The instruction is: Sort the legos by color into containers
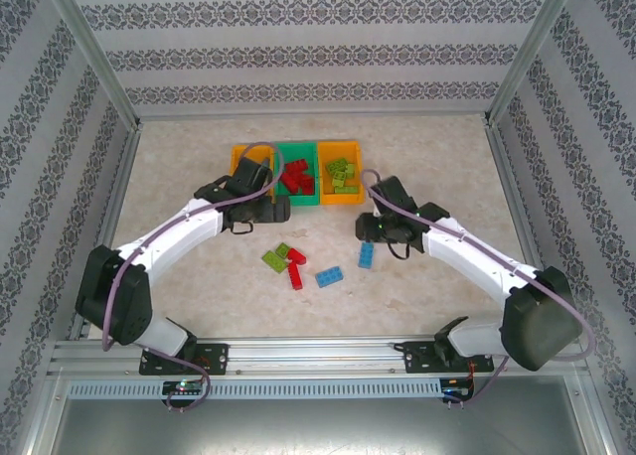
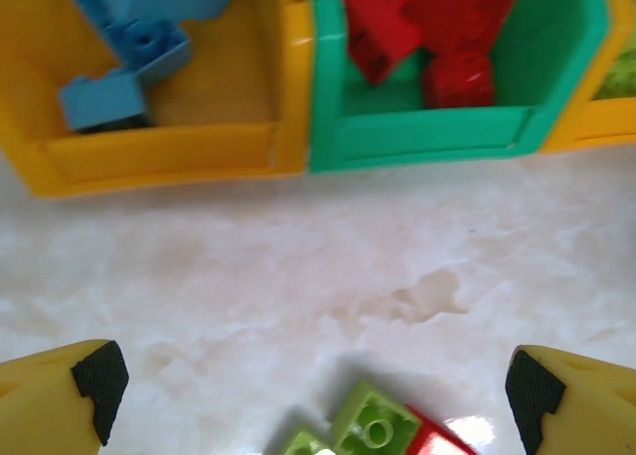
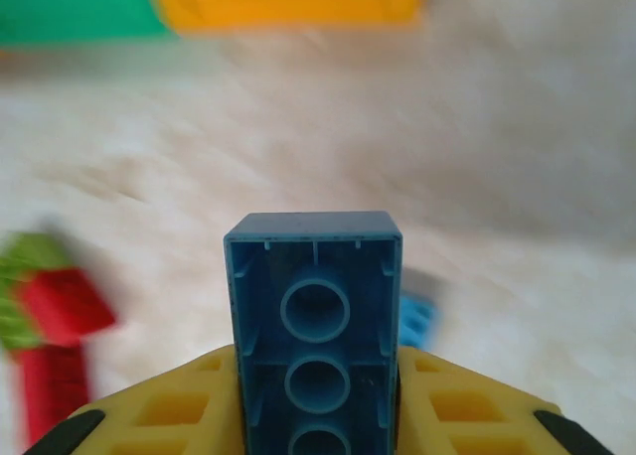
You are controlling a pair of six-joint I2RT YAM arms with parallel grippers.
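**A:** What is in our right hand (image 3: 318,415)?

**B:** A blue brick (image 3: 313,306). Our right hand is pinching it by one end. The hollow side faces us, and it is up off the table (image 1: 199,276).

**A:** And our left hand (image 2: 318,390)?

**B:** It is spread wide with nothing in it. It hangs over the table just in front of the bins, near a green brick (image 2: 373,430).

**A:** Where do the blue ones go?

**B:** In the left orange bin (image 2: 159,162). Blue ones lie in there already. Red ones are in the green bin (image 2: 427,137). Green ones are in the right orange bin (image 1: 338,201).

**A:** So what could go wrong?

**B:** We think the blue bin is the far one for our right arm. We must go past the other two bins first. If we let go too soon, the blue brick drops in with the red or green ones.

**A:** Anything else?

**B:** Our left arm sits right in front of that bin, so our two arms could bump. We also hold the brick by one end. A bump or a fast swing might twist it loose.

**A:** Is there more to sort?

**B:** Yes. A loose red brick (image 1: 296,271) and a loose blue brick (image 1: 329,276) lie on the table.
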